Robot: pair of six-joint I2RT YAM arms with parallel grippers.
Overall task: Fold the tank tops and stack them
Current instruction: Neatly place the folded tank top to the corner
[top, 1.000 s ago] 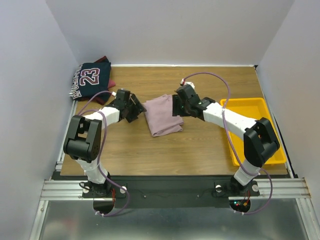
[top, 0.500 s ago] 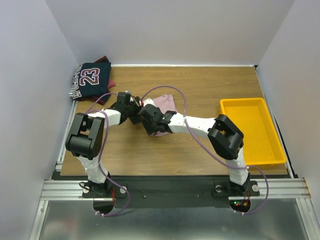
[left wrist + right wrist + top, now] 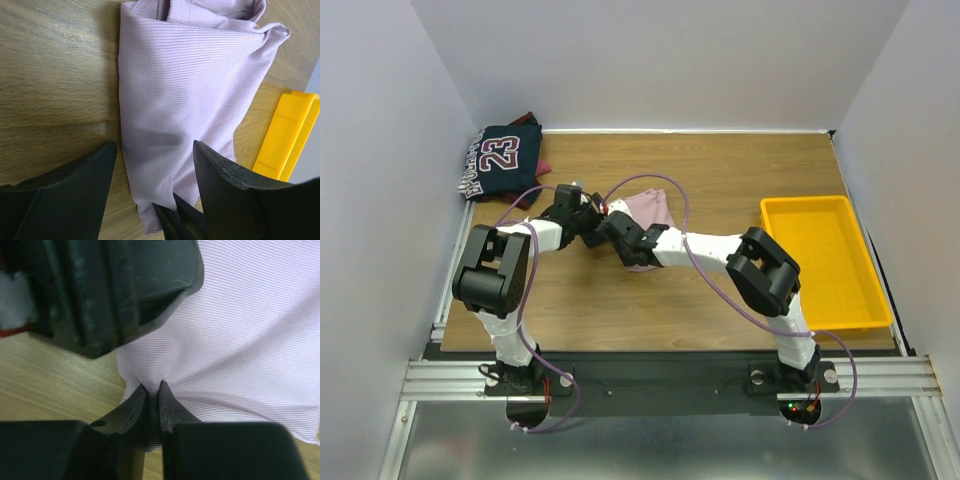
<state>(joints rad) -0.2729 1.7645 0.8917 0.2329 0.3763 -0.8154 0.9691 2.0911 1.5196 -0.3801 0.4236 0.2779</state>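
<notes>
R gripper jaws pinch the edge of the pink tank top. L gripper jaws are wide apart over the cloth. It lies on the table, left of the yellow tray. Far-left corner: navy "23" top on maroon top.

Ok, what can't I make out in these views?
1. Top view: both arms cover the left edge of the pink top, so neither grip shows.
2. Top view: the maroon top lies mostly under the navy top.
3. Left wrist: the tray is cut off by the right edge.
4. Right wrist: the left tool blocks the upper left; the right tool hides how much cloth it pinches.
</notes>
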